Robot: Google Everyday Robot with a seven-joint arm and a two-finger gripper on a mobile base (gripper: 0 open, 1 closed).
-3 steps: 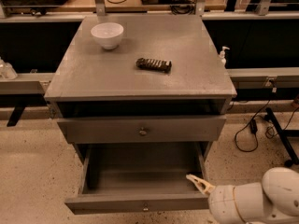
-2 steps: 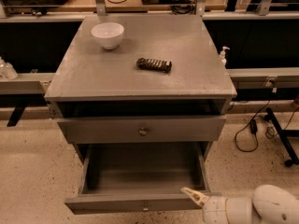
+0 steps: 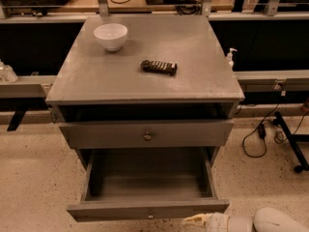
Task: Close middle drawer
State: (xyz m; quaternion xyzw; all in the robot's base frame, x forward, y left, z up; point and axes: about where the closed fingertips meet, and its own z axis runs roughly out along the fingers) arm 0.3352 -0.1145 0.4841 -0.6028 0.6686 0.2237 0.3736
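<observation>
"Gripper sits at the very bottom edge of your view, low and right of centre, just in front of the front panel of the middle drawer. Whether it touches the panel, and whether it is open or closed, I cannot tell from here."

"Agreed. Your drawer is pulled far out, its inside bare, with its small knob at the centre of the front. The upper drawer with the brass knob sits above it; leave that one alone."

"Your main risk is the contact point. You are right of the knob, so a push from there may twist the drawer in its opening and jam it partway."

"Watch your height too. You are near the panel's lower edge. Slip under it and you push nothing, or you lift the front instead of sliding it."

"And go gently. A hard slam could shake the cabinet top, where the white bowl and the dark wrapped bar rest apart from each other."

"So shift toward the centre, meet the panel squarely, then press straight in."
</observation>
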